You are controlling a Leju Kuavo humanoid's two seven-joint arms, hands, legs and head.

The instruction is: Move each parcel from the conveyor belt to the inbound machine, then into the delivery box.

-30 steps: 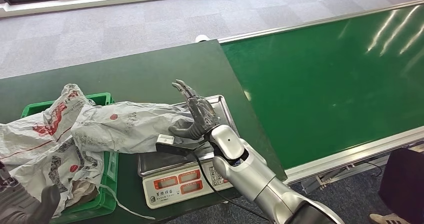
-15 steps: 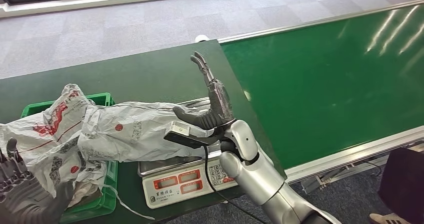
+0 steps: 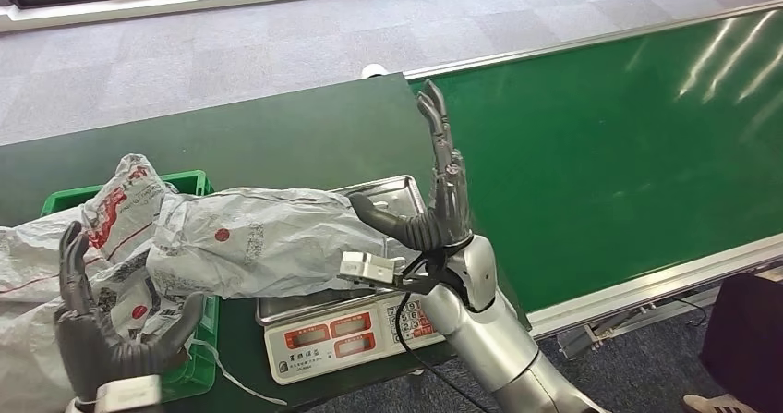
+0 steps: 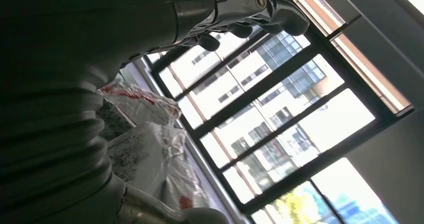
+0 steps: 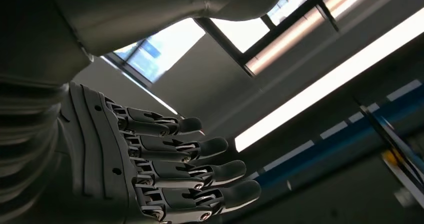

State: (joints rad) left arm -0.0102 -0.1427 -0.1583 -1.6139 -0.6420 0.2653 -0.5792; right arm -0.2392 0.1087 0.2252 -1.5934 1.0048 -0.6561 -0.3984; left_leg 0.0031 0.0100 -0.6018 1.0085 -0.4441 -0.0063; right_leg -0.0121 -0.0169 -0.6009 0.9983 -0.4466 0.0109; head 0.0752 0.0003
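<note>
**Both hands lift away, parcel left half on the scale**

The green conveyor belt point(image 3: 628, 145) fills the side from 1 to 4 o'clock and carries no parcel in the head view. The grey parcel point(image 3: 268, 237) lies from the weighing scale point(image 3: 342, 330) toward 9 o'clock, its far end over the green crate point(image 3: 198, 339), which holds other bags.

A second ago the right hand point(image 3: 434, 205) was resting on the parcel; now it stands raised at 12 o'clock of the scale, fingers point(image 3: 439, 131) straight and holding nothing. The left hand point(image 3: 102, 339) has come up at 7 o'clock, also open and empty. I judge the weighing step is finished and the move into the crate comes next.

The parcel is apart from both hands, at 9 o'clock of the right thumb.
</note>
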